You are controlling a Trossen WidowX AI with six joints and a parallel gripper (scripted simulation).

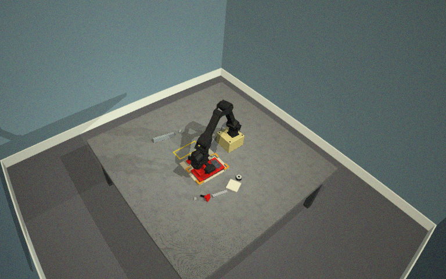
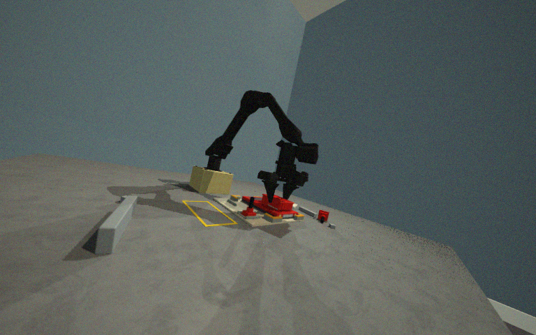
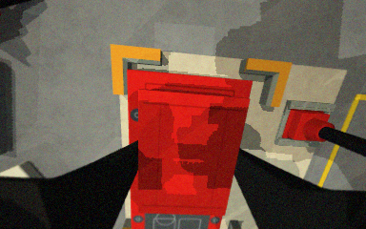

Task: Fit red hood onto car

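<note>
The red hood (image 3: 191, 138) (image 2: 278, 202) is between the black fingers of my gripper (image 3: 187, 159) (image 2: 278, 197) (image 1: 199, 161), which is shut on its two long sides. The hood hangs level, very low over the red chassis (image 3: 143, 81) (image 2: 276, 211) (image 1: 202, 176). I cannot tell whether it touches the deck. The chassis sits in the beige jig (image 3: 305, 76) (image 2: 236, 206) (image 1: 213, 176) with orange corner brackets (image 3: 128, 53). A small grey round spot shows on the deck just left of the hood. The engine block is hidden under the hood.
A red clamp with a black handle (image 3: 307, 126) (image 2: 248, 211) stands on the jig beside the car. A yellow outlined rectangle (image 1: 184, 146) (image 2: 193, 213) (image 3: 335, 148) lies next to it. Also on the table are a grey bar (image 1: 163, 137) (image 2: 114, 225), the tan base box (image 1: 230, 141) (image 2: 211, 181), a small wheel (image 1: 238, 177), a cream tile (image 1: 233, 185) and a small red part (image 1: 207, 197) (image 2: 322, 215).
</note>
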